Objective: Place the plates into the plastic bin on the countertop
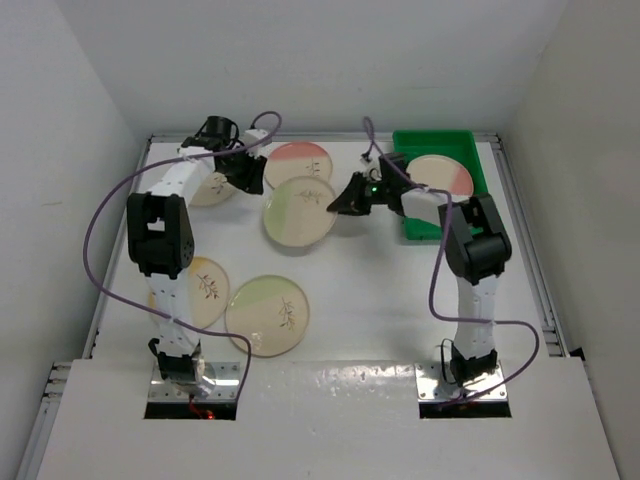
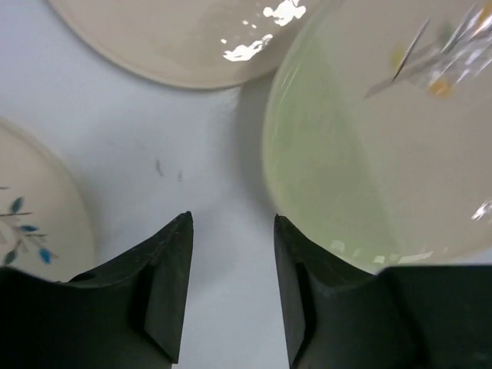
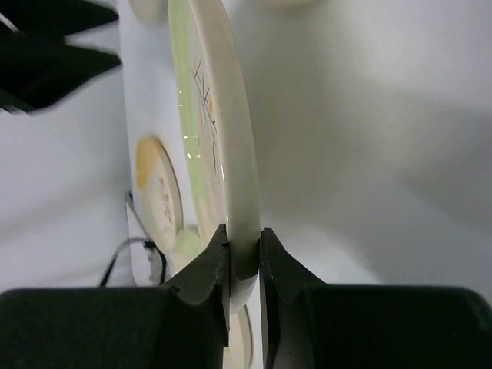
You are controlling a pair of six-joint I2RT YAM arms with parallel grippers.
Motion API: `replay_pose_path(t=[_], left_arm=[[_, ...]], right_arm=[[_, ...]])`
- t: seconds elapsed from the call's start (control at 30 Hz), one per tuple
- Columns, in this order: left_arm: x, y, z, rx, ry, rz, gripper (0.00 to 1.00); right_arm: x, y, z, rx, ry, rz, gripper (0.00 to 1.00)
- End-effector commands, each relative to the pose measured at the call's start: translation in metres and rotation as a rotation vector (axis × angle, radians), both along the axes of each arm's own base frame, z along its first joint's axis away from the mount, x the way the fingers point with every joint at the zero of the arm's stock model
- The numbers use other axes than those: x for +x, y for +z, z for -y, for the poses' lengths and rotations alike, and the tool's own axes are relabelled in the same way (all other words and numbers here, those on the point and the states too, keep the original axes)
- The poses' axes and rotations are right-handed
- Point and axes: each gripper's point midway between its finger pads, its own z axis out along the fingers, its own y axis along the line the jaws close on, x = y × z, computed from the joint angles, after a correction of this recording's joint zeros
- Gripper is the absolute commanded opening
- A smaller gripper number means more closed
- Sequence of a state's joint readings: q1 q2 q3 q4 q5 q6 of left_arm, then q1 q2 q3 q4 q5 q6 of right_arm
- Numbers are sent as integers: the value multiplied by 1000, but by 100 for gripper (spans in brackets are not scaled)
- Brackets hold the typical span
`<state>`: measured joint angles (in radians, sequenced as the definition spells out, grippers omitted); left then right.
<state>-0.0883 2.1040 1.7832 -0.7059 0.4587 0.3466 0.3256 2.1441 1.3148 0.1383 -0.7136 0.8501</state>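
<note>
- Your right gripper (image 3: pixel 244 250) has its jaws clamped on the rim of the green-segment plate (image 3: pixel 228 115). The right wrist view shows that plate edge-on, so you can read little of its face there.
- In the top view that plate is mid-tabletop, left of the plastic bin (image 1: pixel 478 150) and apart from it. You cannot tell whether its far edge rests on the tabletop (image 1: pixel 380 290) or is lifted off it.
- The bin holds one pink-segment plate (image 1: pixel 447 175). Your right arm covers that plate's near-left part and the bin's near-left corner.
- Your left gripper (image 2: pixel 233 223) has its jaws open with nothing between them, only bare tabletop below.
- The blue-sprig plate (image 2: pixel 31 223) is cut off at the left edge of the left wrist view. From above, your left arm hides most of it, so you cannot make out its colour segment.
- The rear pink plate (image 1: pixel 298 163) lies just behind the gripped one. You cannot tell whether their rims touch or overlap.
- The yellow plate (image 1: pixel 205 290) is partly hidden behind your left arm. The near green plate (image 1: pixel 267 315) lies just beside it, near the front edge.
</note>
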Motion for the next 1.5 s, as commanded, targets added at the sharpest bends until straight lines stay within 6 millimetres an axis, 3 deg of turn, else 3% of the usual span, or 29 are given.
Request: replay_pose_path(t=[0.0, 0.1, 0.13, 0.17, 0.2, 0.3, 0.33, 0.4, 0.53, 0.77, 1.0, 1.1, 1.23, 1.33, 1.37, 1.47], left_arm=[[15, 78, -14, -43, 40, 171, 50], [13, 85, -22, -35, 57, 185, 51], [12, 83, -28, -21, 65, 181, 51], [9, 83, -29, -15, 56, 183, 51], [7, 79, -29, -14, 56, 173, 51], [2, 74, -29, -13, 56, 156, 51], [0, 73, -29, -13, 56, 147, 51], [-3, 69, -25, -13, 47, 136, 51], [-3, 69, -23, -20, 41, 135, 51], [-14, 54, -15, -5, 0, 102, 51], [-28, 39, -3, 18, -47, 68, 52], [-30, 34, -3, 41, -52, 63, 52], [-36, 32, 1, 51, -79, 51, 52], [-41, 37, 9, 56, -110, 52, 52], [-41, 37, 9, 60, -117, 56, 52], [-50, 35, 14, 79, -148, 42, 52]], right_arm=[[45, 134, 41, 127, -143, 300, 0], [61, 149, 101, 105, -345, 317, 0], [75, 151, 142, 100, -469, 316, 0], [67, 147, 156, 111, -526, 288, 0], [77, 143, 202, 107, -665, 267, 0], [73, 140, 241, 164, -822, 259, 0], [68, 127, 271, 163, -905, 237, 0], [70, 137, 295, 208, -980, 266, 0], [76, 127, 331, 161, -1079, 263, 0], [89, 82, 349, 97, -1139, 168, 0], [77, 53, 360, 33, -1185, 107, 0], [71, 29, 357, -65, -1136, 39, 14], [48, 3, 359, -206, -1146, -81, 25], [44, -1, 359, -272, -1133, -91, 39], [45, -1, 359, -285, -1124, -100, 50], [49, 4, 357, -349, -1086, -90, 59]])
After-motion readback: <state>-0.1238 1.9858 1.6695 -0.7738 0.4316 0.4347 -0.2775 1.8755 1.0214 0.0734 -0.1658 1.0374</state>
